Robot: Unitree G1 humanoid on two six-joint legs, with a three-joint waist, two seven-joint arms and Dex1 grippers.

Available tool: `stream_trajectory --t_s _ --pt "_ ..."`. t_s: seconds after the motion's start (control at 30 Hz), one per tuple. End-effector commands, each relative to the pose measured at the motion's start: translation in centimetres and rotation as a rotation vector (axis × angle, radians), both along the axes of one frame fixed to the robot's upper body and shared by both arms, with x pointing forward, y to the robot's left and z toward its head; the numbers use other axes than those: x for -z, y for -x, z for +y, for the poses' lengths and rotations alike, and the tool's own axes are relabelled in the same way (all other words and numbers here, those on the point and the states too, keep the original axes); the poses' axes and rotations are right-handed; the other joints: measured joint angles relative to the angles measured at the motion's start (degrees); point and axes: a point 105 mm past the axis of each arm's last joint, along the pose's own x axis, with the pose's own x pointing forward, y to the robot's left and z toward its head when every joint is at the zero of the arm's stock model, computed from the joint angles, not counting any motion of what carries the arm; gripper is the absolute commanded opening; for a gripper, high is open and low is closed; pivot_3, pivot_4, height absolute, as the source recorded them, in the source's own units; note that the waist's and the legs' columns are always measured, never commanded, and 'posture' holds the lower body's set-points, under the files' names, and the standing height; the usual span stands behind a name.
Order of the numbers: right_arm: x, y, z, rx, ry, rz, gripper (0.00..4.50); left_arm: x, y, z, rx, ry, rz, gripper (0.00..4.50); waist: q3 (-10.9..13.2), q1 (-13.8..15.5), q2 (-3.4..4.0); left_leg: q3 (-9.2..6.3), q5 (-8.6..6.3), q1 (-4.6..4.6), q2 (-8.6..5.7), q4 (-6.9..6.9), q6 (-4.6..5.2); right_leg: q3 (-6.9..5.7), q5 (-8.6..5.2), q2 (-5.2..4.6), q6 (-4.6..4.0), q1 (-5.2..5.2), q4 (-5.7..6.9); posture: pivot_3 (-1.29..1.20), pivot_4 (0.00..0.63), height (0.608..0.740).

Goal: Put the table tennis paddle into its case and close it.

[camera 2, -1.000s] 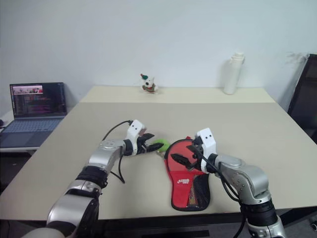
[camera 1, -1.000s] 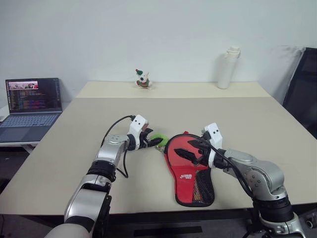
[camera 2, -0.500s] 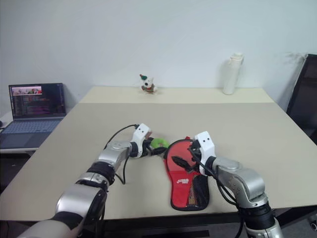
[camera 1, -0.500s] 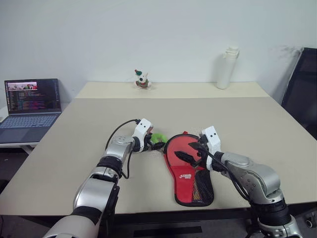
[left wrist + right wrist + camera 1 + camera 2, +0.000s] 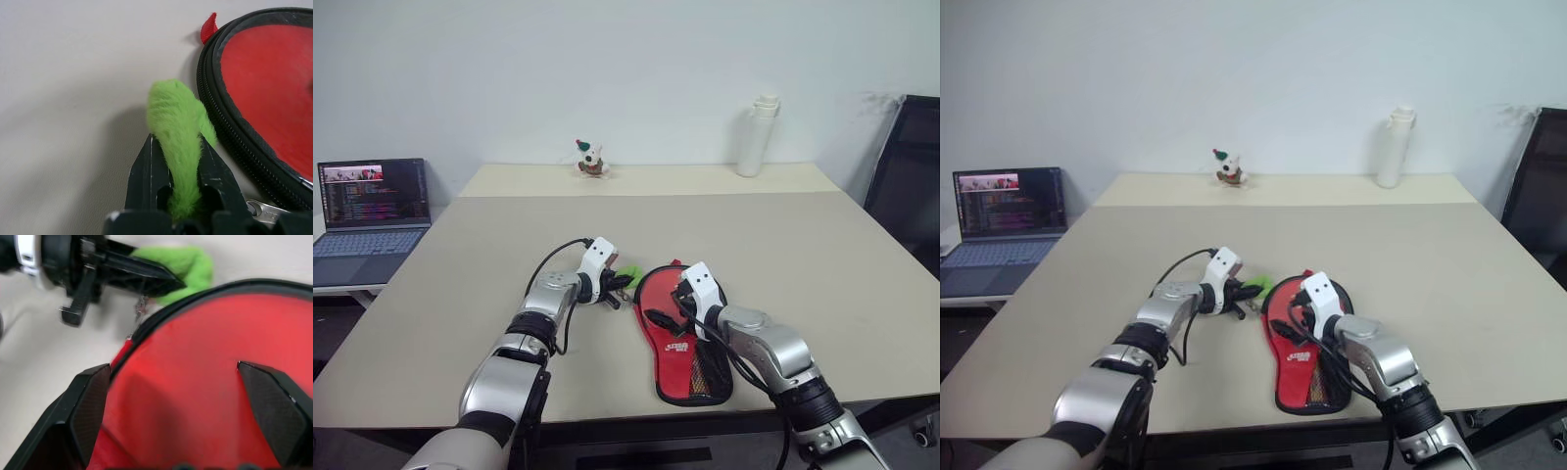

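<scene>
The case (image 5: 677, 370) lies flat near the table's front edge, red side up, showing its white logo and black mesh pocket, with the round end away from me. A fuzzy green ring charm (image 5: 178, 117) hangs off the zip beside that round end. My left gripper (image 5: 619, 284) is shut on the charm, its two black fingers (image 5: 146, 166) pinching the fur. Low over the round end of the case (image 5: 195, 396), my right gripper (image 5: 668, 305) stands wide open with nothing between its fingers. The table tennis paddle is hidden from view.
At the table's (image 5: 803, 245) far edge stand a small toy figure (image 5: 590, 159) and a white bottle (image 5: 754, 137). An open laptop (image 5: 372, 196) sits on a side surface to the left. A black chair (image 5: 906, 176) is at the right.
My left gripper has closed on the green charm. My right gripper, still open, has sunk and moved left over the round end of the case.
</scene>
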Motion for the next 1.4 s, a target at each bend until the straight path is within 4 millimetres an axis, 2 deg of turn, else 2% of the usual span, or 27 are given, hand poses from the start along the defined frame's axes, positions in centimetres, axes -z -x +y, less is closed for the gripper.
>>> stream_trajectory --t_s 0.03,0.23,0.33,0.63,0.77,0.87,1.1,1.3,1.4 --pt "2.2 -0.1 -1.5 0.055 0.039 0.062 4.5 -0.1 -0.6 1.8 -0.067 -0.072 -0.029 0.02 -0.1 0.0 -0.03 0.0 0.0 0.0 0.0 0.0 0.0 0.0 -0.01 0.0 0.01 0.0 0.0 0.0 0.15 0.74" --pt "3.8 0.7 -1.9 0.044 0.096 0.078 4.5 -2.2 -2.4 2.1 -0.156 -0.165 -0.146 0.02 -0.3 -0.1 -0.26 0.01 0.0 0.1 0.02 0.0 0.0 0.02 -0.04 0.0 0.08 0.05 0.01 0.0 0.15 0.74" --pt "4.3 1.3 -1.7 0.034 0.098 0.092 4.5 -3.7 -3.4 1.4 -0.198 -0.225 -0.216 0.02 -0.3 0.0 -0.27 0.01 0.01 0.12 0.05 0.01 0.0 0.02 0.01 0.04 0.11 0.05 0.03 0.0 0.15 0.74" --pt "5.2 4.0 -1.2 0.001 0.105 0.14 4.5 -5.5 -4.4 -1.2 -0.222 -0.352 -0.339 0.02 -0.3 -0.1 -0.27 0.04 0.01 0.05 0.05 -0.06 -0.01 0.0 0.01 0.05 0.12 0.01 -0.05 0.0 0.15 0.74" --pt "6.2 6.5 -0.8 -0.023 0.107 0.197 4.5 -6.5 -4.5 -4.3 -0.161 -0.431 -0.445 0.02 -0.3 0.2 -0.3 0.05 0.0 0.01 0.02 -0.06 -0.02 -0.03 0.01 0.04 0.13 0.03 -0.1 0.0 0.15 0.74" --pt "6.4 7.5 -0.6 -0.023 0.103 0.213 4.5 -7.0 -4.3 -6.0 -0.099 -0.486 -0.506 0.02 -0.3 0.2 -0.34 0.1 0.0 -0.02 0.0 -0.05 -0.02 -0.03 0.0 0.03 0.13 0.03 -0.14 0.0 0.15 0.74" --pt "6.7 9.2 -0.4 -0.028 0.102 0.246 4.5 -8.9 -3.3 -11.0 0.096 -0.66 -0.74 0.02 -0.4 0.2 -0.35 0.13 0.0 -0.02 0.0 -0.07 -0.02 -0.04 -0.01 0.03 0.13 0.03 -0.17 0.0 0.15 0.74" --pt "7.1 10.3 -0.1 -0.021 0.085 0.275 4.5 -8.8 -2.1 -14.1 0.25 -0.795 -0.907 0.02 -0.4 0.3 -0.36 0.14 -0.01 -0.07 -0.01 -0.08 -0.03 -0.05 -0.02 0.01 0.14 0.02 -0.23 0.0 0.15 0.74" --pt "7.2 11.0 0.0 -0.021 0.08 0.288 4.5 -9.2 -1.8 -15.1 0.268 -0.801 -0.956 0.02 -0.4 0.4 -0.36 0.13 -0.01 -0.09 -0.01 -0.09 -0.03 -0.06 -0.03 0.01 0.16 0.02 -0.24 0.0 0.15 0.74"
